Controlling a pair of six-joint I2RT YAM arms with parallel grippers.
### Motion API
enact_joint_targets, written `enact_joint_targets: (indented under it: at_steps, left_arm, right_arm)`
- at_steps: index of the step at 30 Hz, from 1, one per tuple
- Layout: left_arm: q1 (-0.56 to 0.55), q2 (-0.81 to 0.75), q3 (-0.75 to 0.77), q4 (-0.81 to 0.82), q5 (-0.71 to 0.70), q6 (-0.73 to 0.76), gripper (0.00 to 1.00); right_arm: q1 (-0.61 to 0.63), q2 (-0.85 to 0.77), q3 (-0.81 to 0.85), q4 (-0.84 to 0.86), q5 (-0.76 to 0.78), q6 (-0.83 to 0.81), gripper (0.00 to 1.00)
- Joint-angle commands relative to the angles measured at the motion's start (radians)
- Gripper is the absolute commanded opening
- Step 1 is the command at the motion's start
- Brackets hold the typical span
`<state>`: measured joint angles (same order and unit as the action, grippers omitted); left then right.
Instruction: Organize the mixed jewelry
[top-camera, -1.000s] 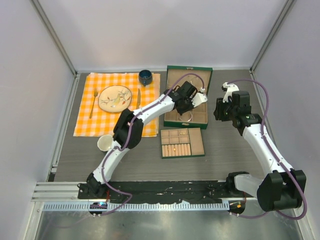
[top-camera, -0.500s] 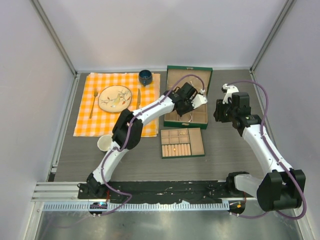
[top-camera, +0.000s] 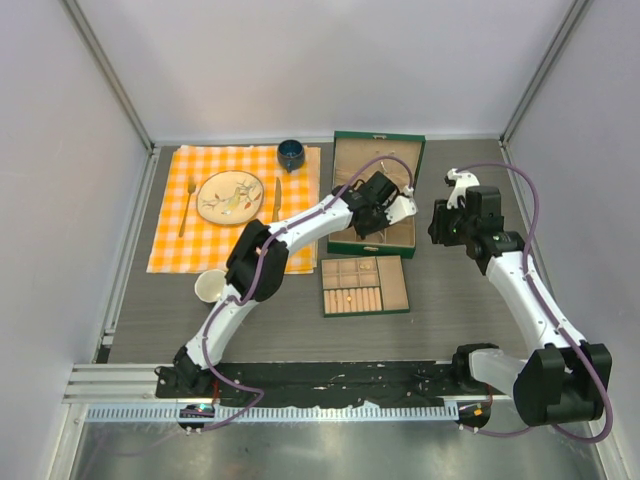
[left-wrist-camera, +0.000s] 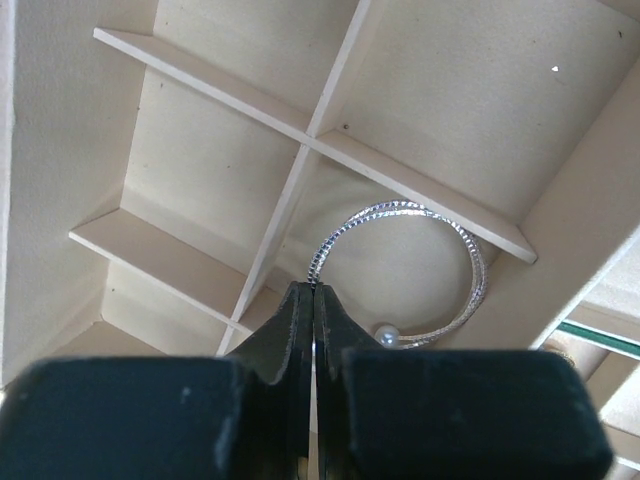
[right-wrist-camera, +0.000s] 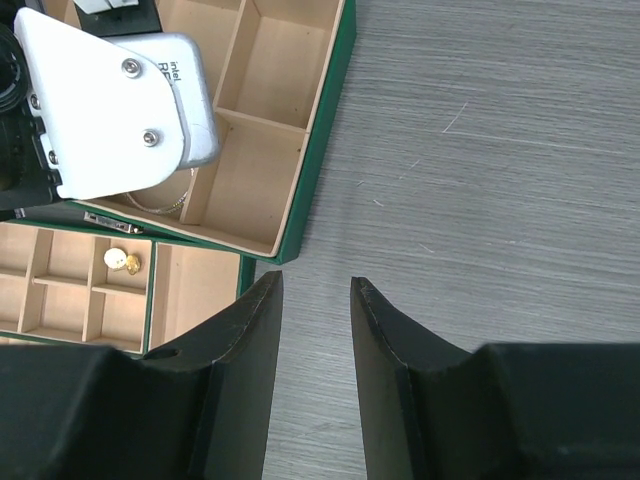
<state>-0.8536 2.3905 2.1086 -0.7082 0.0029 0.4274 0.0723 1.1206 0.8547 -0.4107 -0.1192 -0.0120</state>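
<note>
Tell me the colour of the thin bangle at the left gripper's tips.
Silver. The bangle shows best in the left wrist view.

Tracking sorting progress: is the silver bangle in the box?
In: silver bangle sits inside a beige box compartment, pinched by the left gripper.

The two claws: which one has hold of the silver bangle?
The left gripper, pinched shut on the silver bangle inside the green box. The right gripper hangs open above the table, holding nothing.
</note>
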Motion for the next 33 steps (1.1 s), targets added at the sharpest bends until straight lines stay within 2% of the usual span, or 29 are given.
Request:
enact_joint_targets:
  at_steps: [1, 3, 4, 6, 7, 12, 23, 33]
  left_arm:
    - [-0.010, -0.051, 0.005, -0.011, 0.006, 0.008, 0.10]
    - [-0.010, -0.048, 0.008, -0.013, 0.006, 0.008, 0.17]
    - [-0.010, -0.047, 0.010, -0.013, 0.006, 0.010, 0.24]
    - [-0.010, -0.045, 0.010, -0.013, 0.006, 0.008, 0.28]
    - [-0.010, -0.047, 0.010, -0.014, 0.006, 0.010, 0.34]
    - [-0.010, -0.060, 0.010, -0.011, 0.006, 0.008, 0.43]
    - [-0.009, -0.165, 0.027, -0.022, -0.067, 0.007, 0.47]
    - [0.036, -0.315, -0.019, -0.028, -0.058, -0.032, 0.52]
  right_arm:
    - [-0.009, -0.031, 0.000, 0.044, -0.013, 0.010, 0.40]
    - [-0.008, -0.033, 0.000, 0.044, -0.013, 0.010, 0.40]
    - [-0.009, -0.033, 0.000, 0.044, -0.014, 0.010, 0.40]
    - [-0.011, -0.033, 0.000, 0.044, -0.016, 0.010, 0.40]
    - [-0.011, -0.031, 0.000, 0.044, -0.016, 0.010, 0.40]
    - [-0.012, -0.030, 0.000, 0.044, -0.019, 0.010, 0.40]
    - [-0.019, -0.039, 0.001, 0.046, -0.020, 0.010, 0.40]
    - [-0.019, -0.024, 0.044, 0.029, -0.025, 0.010, 0.40]
